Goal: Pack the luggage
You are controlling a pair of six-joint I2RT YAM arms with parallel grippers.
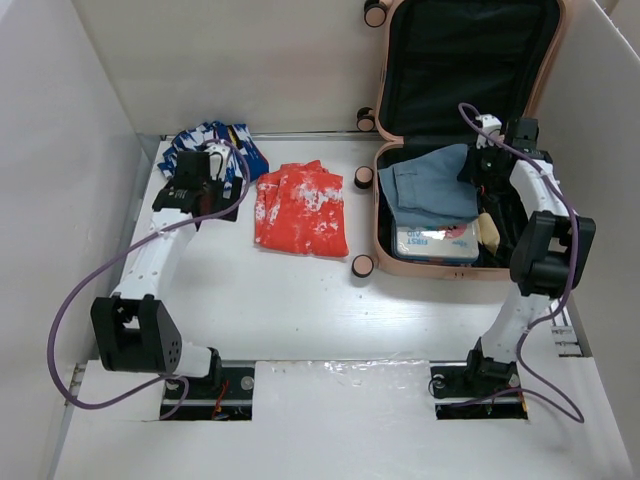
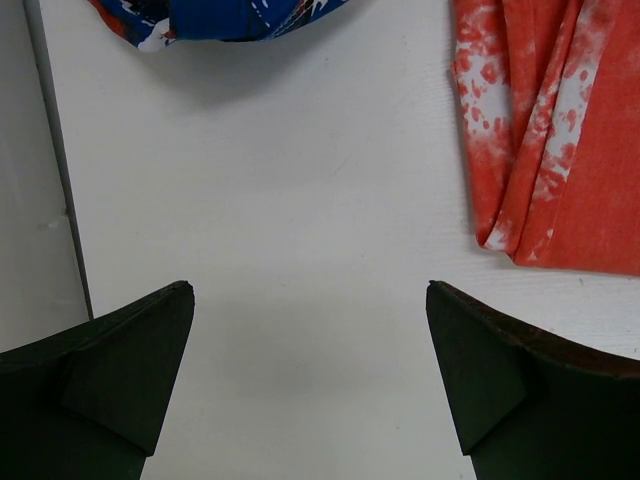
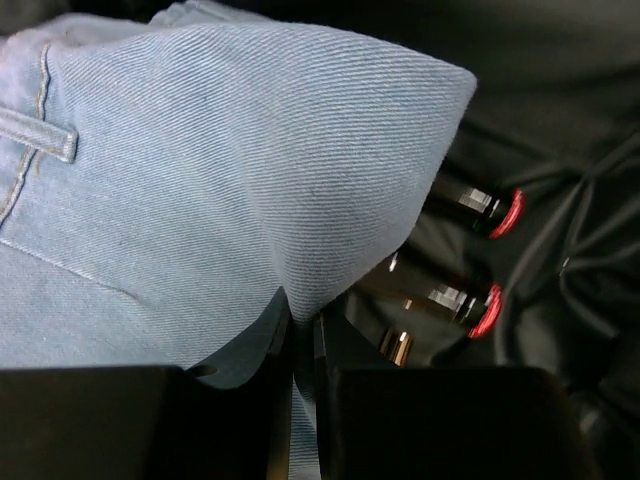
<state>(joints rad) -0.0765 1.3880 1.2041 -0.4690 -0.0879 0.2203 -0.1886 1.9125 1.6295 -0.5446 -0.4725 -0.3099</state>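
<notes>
White laminate makes up nearly everything around the work: a flat white desk (image 1: pixel 300 300) with a faint glare near its front edge, boxed in by plain white walls (image 1: pixel 60 150) on the left, back and right. The luggage (image 1: pixel 378 225) lies open at the right rear of the desk, its peach-pink lower shell flat on the surface and its lid propped against the back wall, showing black lining (image 1: pixel 460 60); small wheels (image 1: pixel 362 266) stick out along its left side. Inside the lower shell lies a blue denim garment (image 1: pixel 430 185), and just in front of it a first aid box (image 1: pixel 435 243). The right claw (image 3: pixel 303 340) is down inside the shell, jaws narrowed to a slit and pinching a fold of the denim between them; beside it on the lining sit two dark cylindrical items with red bands (image 3: pixel 480 210) — what they are is unclear. On the bare desk left of the luggage lies an orange-and-white garment (image 1: pixel 300 208), and farther left, near the back corner, a blue-and-white patterned garment (image 1: pixel 235 145). The left claw (image 2: pixel 308 295) hangs over bare white surface between those two, jaws spread wide and holding nothing. Purple cable (image 1: pixel 60 320) loops out from each arm — the left loop reaching toward the side wall.
</notes>
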